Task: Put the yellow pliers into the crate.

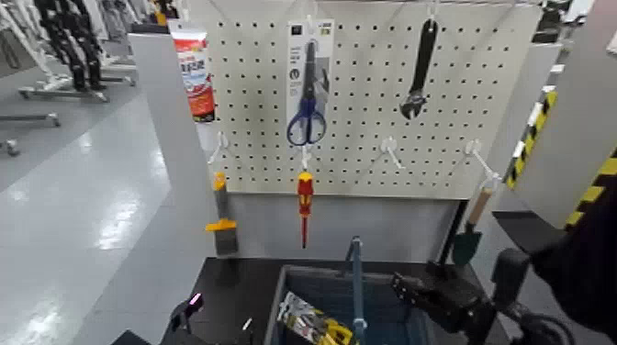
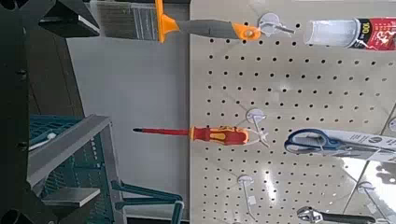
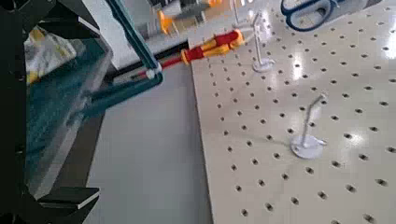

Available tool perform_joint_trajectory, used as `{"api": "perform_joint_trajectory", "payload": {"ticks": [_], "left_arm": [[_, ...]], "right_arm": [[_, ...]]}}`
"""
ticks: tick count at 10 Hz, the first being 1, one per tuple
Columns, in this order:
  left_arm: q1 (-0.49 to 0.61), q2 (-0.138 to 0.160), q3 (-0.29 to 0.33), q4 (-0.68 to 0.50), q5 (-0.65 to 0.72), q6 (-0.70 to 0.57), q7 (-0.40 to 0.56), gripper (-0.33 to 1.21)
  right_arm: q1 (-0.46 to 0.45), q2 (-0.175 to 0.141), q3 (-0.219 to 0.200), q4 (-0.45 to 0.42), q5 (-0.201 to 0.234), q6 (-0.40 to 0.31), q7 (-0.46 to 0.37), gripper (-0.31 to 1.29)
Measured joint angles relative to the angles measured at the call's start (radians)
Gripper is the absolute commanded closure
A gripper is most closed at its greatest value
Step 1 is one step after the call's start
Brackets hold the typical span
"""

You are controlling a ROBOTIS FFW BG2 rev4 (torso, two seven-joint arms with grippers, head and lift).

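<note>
The yellow pliers lay on their card inside the crate, near its left wall, the card's print unreadable. The right gripper, jaws apart, hung by the crate's right side; the left gripper, also spread, waited near the worktop's left edge.

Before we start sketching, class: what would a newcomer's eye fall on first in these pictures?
Probably the red-and-yellow screwdriver, hanging low on the pegboard near its middle, with the blue-handled scissors just above it. Next, perhaps, the yellow pliers on their card, lying inside the blue-grey crate below the board, with the robot's right tool beside the crate's arched handle.
</note>
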Motion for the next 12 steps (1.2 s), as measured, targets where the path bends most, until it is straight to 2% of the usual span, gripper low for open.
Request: {"api": "perform_joint_trajectory", "payload": {"ticks": [3,6,7,8,9,12], "left_arm": [[0.003,0.0,0.003,0.0,0.001,-0.002,0.0,0.1],[0.007,-0.001,0.007,0.0,0.001,-0.004,0.001,0.1],[0.008,-0.002,0.009,-0.001,0.001,-0.004,0.002,0.1],[0.01,-0.003,0.011,-0.002,0.001,-0.004,0.002,0.1],[0.011,-0.005,0.014,-0.002,0.001,-0.004,0.002,0.1],[0.014,-0.006,0.016,-0.002,0.001,-0.003,0.002,0.1]], "right_arm": [[0.137,0.027,0.012,-0.031,0.017,-0.237,-0.222,0.12],[0.263,0.035,0.057,-0.058,0.078,-0.418,-0.426,0.14],[0.303,0.036,0.078,-0.061,0.081,-0.476,-0.483,0.15],[0.331,0.037,0.089,-0.06,0.085,-0.523,-0.495,0.16],[0.351,0.039,0.092,-0.064,0.095,-0.54,-0.498,0.16],[0.4,0.039,0.1,-0.098,0.104,-0.528,-0.506,0.16]]}}
